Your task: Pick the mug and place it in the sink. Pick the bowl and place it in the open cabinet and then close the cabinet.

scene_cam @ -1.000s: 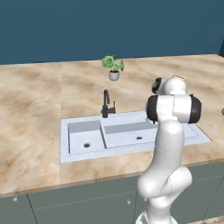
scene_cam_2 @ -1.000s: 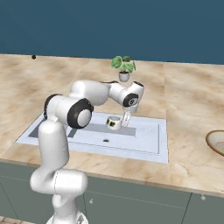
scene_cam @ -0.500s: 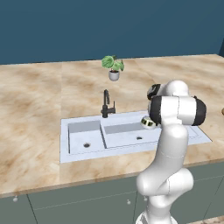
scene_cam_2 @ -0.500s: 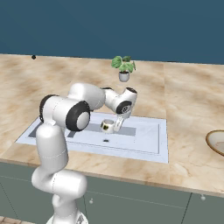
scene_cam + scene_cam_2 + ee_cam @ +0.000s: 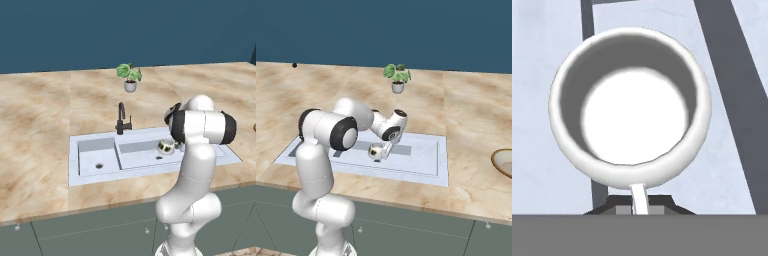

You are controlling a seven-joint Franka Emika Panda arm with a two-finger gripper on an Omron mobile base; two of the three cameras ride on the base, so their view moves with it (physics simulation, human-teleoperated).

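A: Where's the mug [image 5: 375,152]?

B: Low over the wide basin of the sink [image 5: 75,165], near its right half, hanging from the gripper [image 5: 379,152]. From the hand camera its open mouth faces straight up the lens, white inside, with the handle [image 5: 638,197] running down between the fingertips.

A: Jaws?

B: Pinched together on that thin handle. Whether the base touches the basin floor, can't tell.

A: How will it handle?

B: Judging by the gloss: hard, rigid, slick, probably ceramic, so chippable if dropped against the basin. Small and likely light. Held by the handle alone, the body sits off to one side, so it could swing or twist in the grip.

A: Better hold?

B: The handle works; a rim wall pinch would also serve

A: And the bowl [image 5: 503,163]?

B: On the counter [image 5: 471,115], well right of the sink, untouched
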